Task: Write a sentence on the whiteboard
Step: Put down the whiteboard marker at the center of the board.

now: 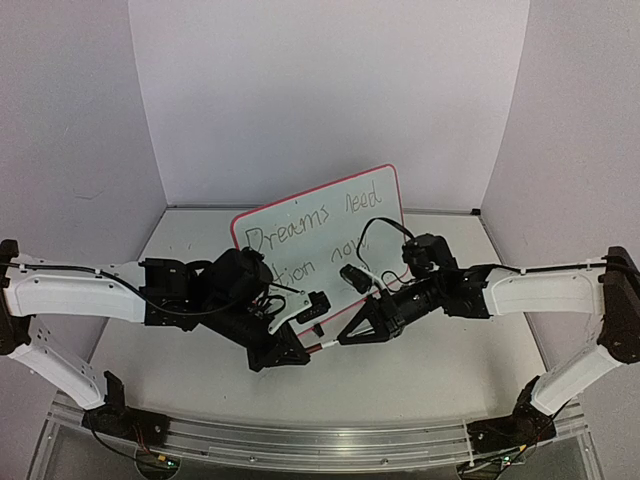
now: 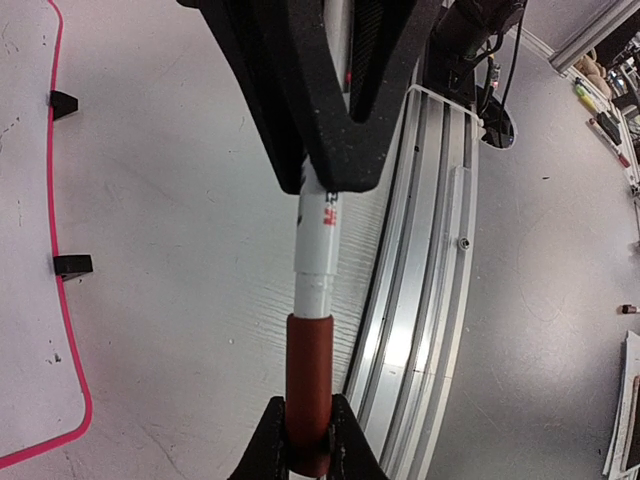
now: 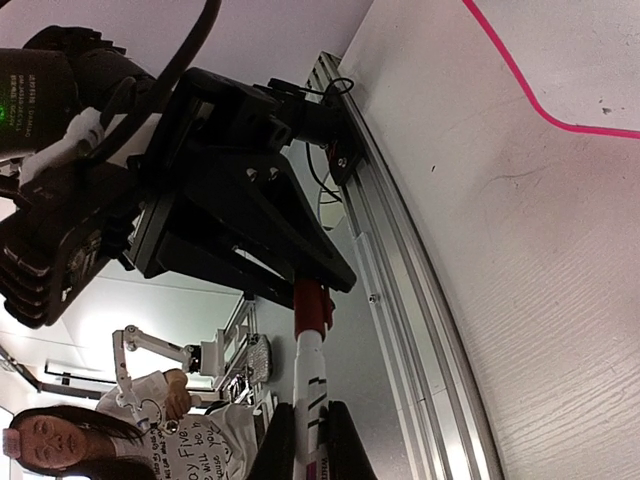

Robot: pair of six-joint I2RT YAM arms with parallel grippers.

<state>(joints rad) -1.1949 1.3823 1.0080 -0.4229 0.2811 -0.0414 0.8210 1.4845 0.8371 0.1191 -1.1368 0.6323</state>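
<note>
A white worktop (image 1: 440, 350) with a faint wood grain fills the middle. A ribbed aluminium rail (image 1: 330, 442) runs along its near edge, with a small bolt (image 2: 463, 243) set in it. A plain white back panel (image 1: 320, 90) stands at the far edge, and pale side panels (image 1: 70, 120) rise at the left and right edges. Beyond the near edge lies a grey surface (image 2: 540, 320), strewn at its margin with pens and small clutter (image 2: 605, 105) and a stack of papers (image 2: 628, 400). The right wrist view catches a dark-haired person (image 3: 45, 440) in a lettered shirt, near a small white jointed arm (image 3: 150, 348) in the background.
</note>
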